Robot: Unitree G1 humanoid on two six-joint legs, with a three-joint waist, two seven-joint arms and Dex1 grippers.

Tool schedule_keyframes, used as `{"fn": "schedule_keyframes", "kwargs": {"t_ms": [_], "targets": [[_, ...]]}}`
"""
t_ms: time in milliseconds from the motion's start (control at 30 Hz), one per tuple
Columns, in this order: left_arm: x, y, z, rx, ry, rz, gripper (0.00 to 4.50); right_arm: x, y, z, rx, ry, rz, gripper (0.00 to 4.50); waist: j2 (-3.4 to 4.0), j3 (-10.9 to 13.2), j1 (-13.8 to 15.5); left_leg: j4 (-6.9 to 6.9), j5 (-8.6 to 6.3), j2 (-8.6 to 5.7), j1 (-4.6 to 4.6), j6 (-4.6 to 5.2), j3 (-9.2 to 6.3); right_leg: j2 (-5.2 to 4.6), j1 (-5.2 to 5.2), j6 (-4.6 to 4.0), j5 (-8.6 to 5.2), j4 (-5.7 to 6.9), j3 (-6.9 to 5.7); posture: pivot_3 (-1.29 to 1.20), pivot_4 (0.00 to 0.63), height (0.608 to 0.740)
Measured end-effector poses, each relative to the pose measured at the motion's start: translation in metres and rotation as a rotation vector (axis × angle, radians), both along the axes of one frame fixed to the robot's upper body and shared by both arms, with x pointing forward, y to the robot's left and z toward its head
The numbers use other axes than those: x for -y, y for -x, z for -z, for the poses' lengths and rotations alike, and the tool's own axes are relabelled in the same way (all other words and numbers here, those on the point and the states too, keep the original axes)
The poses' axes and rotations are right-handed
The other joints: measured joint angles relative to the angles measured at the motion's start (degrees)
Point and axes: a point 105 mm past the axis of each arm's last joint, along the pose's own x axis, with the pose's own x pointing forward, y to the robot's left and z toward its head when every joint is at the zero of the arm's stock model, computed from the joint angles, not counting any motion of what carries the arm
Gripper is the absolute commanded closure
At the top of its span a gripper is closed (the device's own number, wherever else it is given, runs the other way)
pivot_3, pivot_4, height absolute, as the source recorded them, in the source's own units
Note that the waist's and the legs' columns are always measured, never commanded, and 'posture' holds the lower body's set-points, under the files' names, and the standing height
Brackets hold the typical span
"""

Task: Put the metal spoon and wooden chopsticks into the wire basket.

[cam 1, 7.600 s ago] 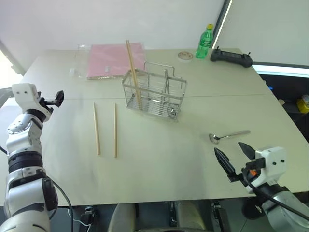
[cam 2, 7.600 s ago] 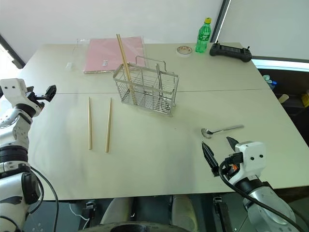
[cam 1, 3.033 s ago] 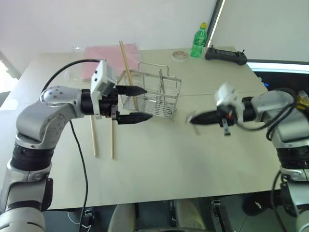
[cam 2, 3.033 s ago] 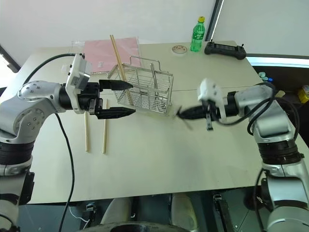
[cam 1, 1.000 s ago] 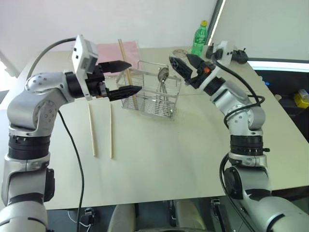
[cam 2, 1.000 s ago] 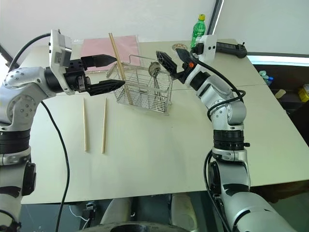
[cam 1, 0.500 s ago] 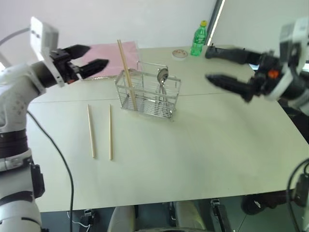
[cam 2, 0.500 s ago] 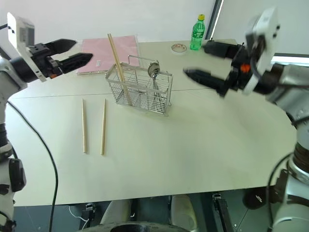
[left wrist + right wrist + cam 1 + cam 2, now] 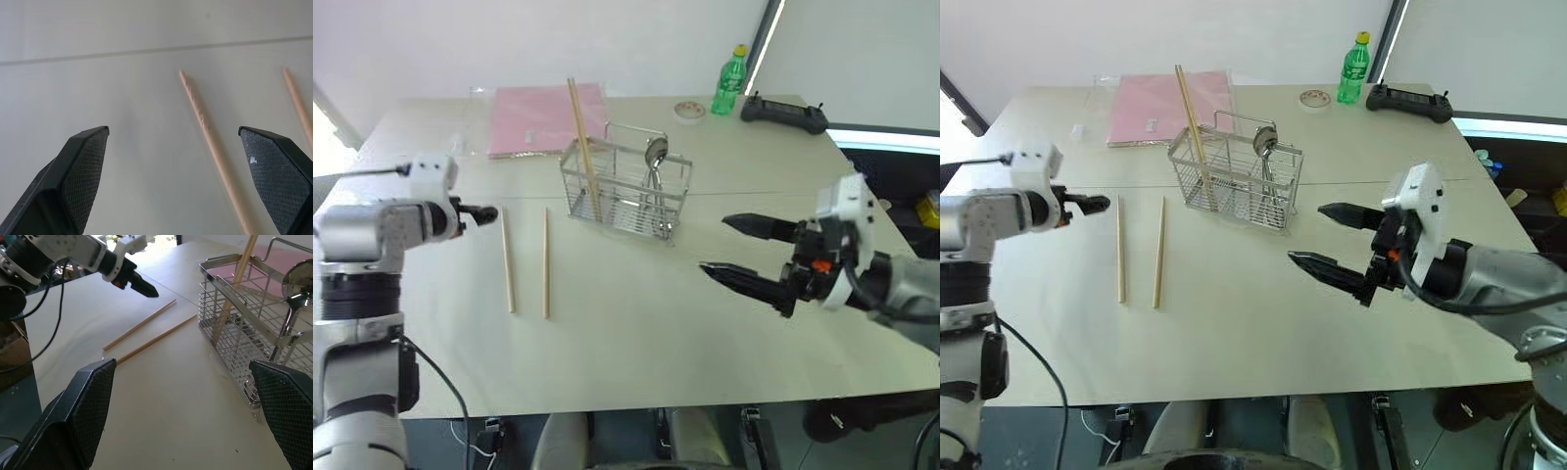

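The spoon (image 9: 655, 157) is seen upright in the basket (image 9: 626, 191), with two chopsticks (image 9: 583, 147). Two chopsticks (image 9: 527, 259) are shown flat just beyond the left gripper (image 9: 181, 181), whose fingers are spread. The right gripper (image 9: 736, 247) is held empty, fingers apart, near the basket.

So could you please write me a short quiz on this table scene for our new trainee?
1. True or false: the metal spoon stands in the wire basket with its bowl upward.
2. How many wooden chopsticks lie flat on the table, and how many stand in the wire basket?
3. Which is open? A. the left pincer alone. B. the right pincer alone. C. both.

Key
1. True.
2. Two lie flat, the chopstick nearer the left pincer and the one beside it; two stand in the basket.
3. C.
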Motion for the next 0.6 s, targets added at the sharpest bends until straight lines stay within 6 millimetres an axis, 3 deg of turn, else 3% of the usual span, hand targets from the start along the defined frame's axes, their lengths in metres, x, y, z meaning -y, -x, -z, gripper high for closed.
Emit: {"fn": "schedule_keyframes", "kwargs": {"t_ms": [500,600], "targets": [[0.012,-0.042,0.002,-0.054,-0.001,-0.037,0.00,-0.008,0.004,-0.002,0.011,-0.078,0.060,0.04,-0.03,0.0,0.0,-0.04,-0.01,0.01,-0.03,0.01,0.02,-0.01,0.04,-0.05,0.04,-0.17,-0.02,0.00,0.150,0.721],[0.015,-0.042,0.016,-0.103,0.010,-0.048,0.00,-0.007,0.003,-0.003,0.015,-0.092,0.077,0.04,-0.03,0.0,0.0,-0.03,-0.01,0.00,-0.03,0.01,0.03,-0.01,0.04,-0.03,0.05,-0.17,-0.03,0.00,0.150,0.721]]}}
